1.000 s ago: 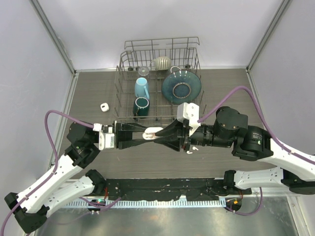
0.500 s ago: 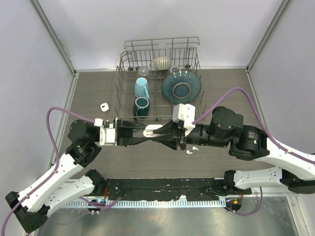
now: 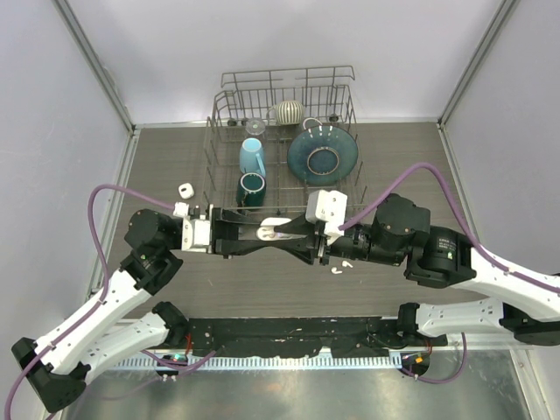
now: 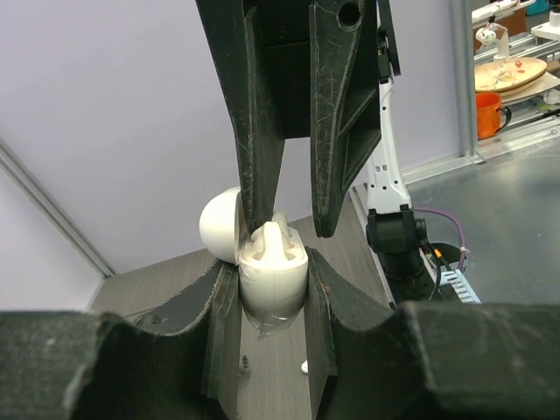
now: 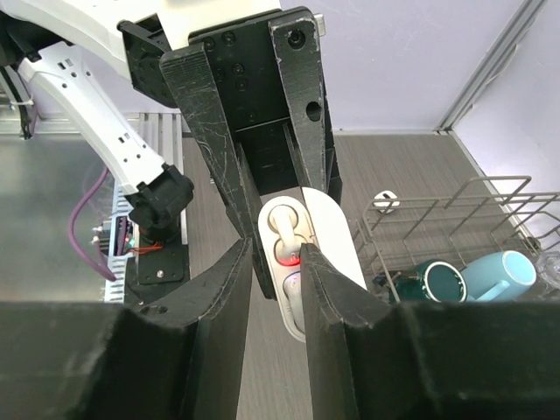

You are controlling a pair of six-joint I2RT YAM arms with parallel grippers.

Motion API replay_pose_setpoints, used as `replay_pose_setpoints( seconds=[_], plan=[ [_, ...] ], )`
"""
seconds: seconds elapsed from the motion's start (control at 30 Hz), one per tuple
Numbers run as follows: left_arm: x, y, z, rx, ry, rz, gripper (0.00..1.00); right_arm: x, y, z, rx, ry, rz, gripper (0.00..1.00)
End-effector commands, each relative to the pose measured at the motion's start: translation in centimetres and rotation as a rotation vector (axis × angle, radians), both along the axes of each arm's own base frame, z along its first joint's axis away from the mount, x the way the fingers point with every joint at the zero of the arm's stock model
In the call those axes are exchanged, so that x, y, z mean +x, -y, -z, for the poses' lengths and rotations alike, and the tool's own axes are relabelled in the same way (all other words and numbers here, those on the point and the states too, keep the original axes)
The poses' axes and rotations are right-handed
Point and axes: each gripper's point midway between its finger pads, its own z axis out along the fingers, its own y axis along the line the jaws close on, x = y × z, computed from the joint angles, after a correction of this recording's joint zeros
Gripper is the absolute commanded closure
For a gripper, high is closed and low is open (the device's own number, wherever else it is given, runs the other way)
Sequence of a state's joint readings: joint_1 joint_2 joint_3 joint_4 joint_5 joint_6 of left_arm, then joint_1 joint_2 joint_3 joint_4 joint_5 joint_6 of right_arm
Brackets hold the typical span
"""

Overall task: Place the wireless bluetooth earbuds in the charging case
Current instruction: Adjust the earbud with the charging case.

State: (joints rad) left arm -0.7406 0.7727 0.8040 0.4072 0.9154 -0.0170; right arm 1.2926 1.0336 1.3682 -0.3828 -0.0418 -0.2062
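My left gripper (image 3: 262, 233) is shut on the white charging case (image 3: 269, 233) and holds it above the table, lid open. In the left wrist view the case (image 4: 273, 280) sits between my fingers. My right gripper (image 3: 294, 235) faces it, its jaws open on either side of the case's top. In the right wrist view the case (image 5: 290, 262) shows an empty slot with a red light beside it. I cannot tell whether the other slot is filled. Two earbuds (image 3: 346, 261) (image 3: 333, 270) lie on the table under my right wrist.
A wire dish rack (image 3: 280, 87) stands just behind both grippers, holding a light blue mug (image 3: 252, 156), a dark teal mug (image 3: 251, 188) and a dark blue plate (image 3: 322, 155). A small white object (image 3: 185, 191) lies left of the rack.
Both grippers have shifted a little toward the rack, with the case still held. The two earbuds on the table show more clearly from under the right wrist.
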Motion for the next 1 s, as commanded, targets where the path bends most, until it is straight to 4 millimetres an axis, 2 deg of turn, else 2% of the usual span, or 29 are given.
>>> replay_pose_setpoints(
  seconds=[0.0, 0.27, 0.5, 0.73, 0.83, 0.87, 0.93, 0.97],
  plan=[
    [-2.5, -0.3, -1.2, -0.014, 0.058, 0.109, 1.0, 2.7, -0.5, -1.6, 0.073, 0.081, 0.121, 0.64],
    [-2.6, -0.2, -0.9, -0.002, 0.044, 0.118, 1.0, 2.5, -1.4, -1.2, 0.068, 0.083, 0.093, 0.66],
    [-2.7, -0.3, -0.9, -0.001, 0.039, 0.123, 1.0, 2.5, -2.0, -0.9, 0.059, 0.073, 0.087, 0.82],
    [-2.7, -0.3, -1.0, -0.007, 0.036, 0.119, 1.0, 2.2, -2.5, -0.2, 0.03, 0.065, 0.061, 0.72],
    [-2.6, -0.3, -1.0, -0.01, 0.031, 0.115, 1.0, 2.1, -2.6, 0.0, 0.018, 0.065, 0.056, 0.73],
    [-2.6, -0.3, -1.0, -0.013, 0.031, 0.113, 1.0, 2.1, -2.7, 0.1, 0.013, 0.067, 0.055, 0.79],
    [-2.4, -0.2, -1.0, -0.015, 0.025, 0.107, 1.0, 2.1, -2.8, 0.2, 0.007, 0.066, 0.053, 0.86],
    [-2.4, -0.2, -1.0, -0.016, 0.024, 0.106, 1.0, 2.1, -2.7, 0.3, 0.003, 0.066, 0.054, 0.95]
  ],
)
